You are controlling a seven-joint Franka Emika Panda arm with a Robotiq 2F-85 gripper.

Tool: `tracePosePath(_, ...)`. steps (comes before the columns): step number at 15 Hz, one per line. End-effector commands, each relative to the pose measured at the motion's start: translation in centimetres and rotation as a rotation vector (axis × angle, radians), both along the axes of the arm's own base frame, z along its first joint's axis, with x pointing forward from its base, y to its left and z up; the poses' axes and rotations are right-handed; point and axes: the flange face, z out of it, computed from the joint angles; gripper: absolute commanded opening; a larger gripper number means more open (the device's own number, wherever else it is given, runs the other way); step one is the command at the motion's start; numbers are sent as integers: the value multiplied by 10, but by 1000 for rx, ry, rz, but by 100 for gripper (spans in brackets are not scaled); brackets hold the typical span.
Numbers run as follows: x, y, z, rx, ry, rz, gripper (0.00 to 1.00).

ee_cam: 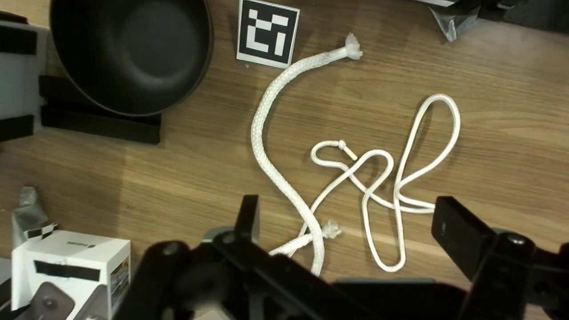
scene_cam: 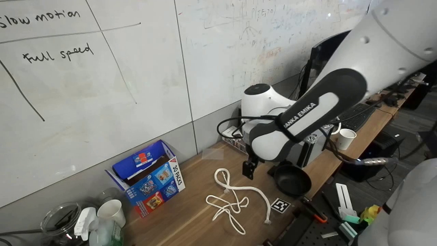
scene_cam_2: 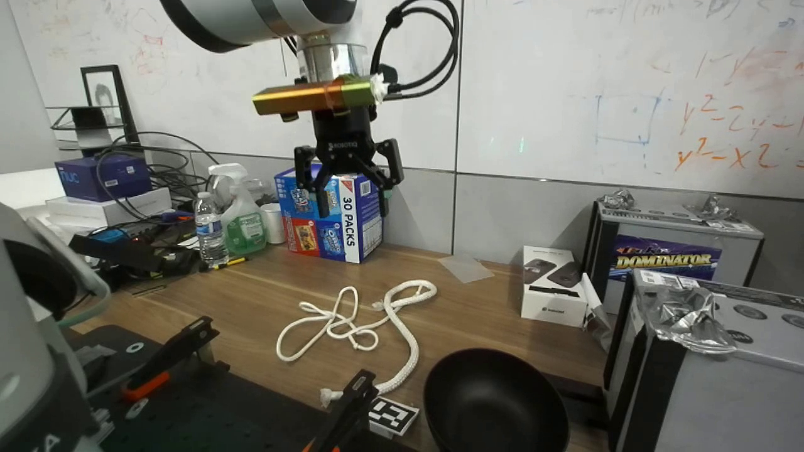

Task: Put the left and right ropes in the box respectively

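Observation:
Two white ropes lie on the wooden table. The thick rope (scene_cam: 245,187) (scene_cam_2: 411,351) (ee_cam: 284,188) curves with a looped end. The thin rope (scene_cam: 213,195) (scene_cam_2: 331,318) (ee_cam: 368,193) lies in tangled loops beside it and passes under it in the wrist view. The blue box (scene_cam: 150,189) (scene_cam_2: 306,237) stands against the wall; its open top and raised flap show in an exterior view. My gripper (scene_cam: 250,171) (scene_cam_2: 353,204) (ee_cam: 349,218) is open and empty, raised above the table. In the wrist view its fingers stand wide apart over the ropes and hide parts of both.
A black bowl (scene_cam_2: 496,402) and a marker card (scene_cam_2: 392,414) lie near the thick rope's end. A white phone box (scene_cam_2: 553,285) and grey-black metal appliances (scene_cam_2: 703,376) stand on one side. A spray bottle (scene_cam_2: 244,216) and paper cup (scene_cam_2: 273,223) stand beside the box.

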Motion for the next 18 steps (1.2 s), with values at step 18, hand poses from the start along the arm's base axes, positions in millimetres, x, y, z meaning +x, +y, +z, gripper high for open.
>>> tracePosePath(18,84,79,-191,150,-7,195,100)
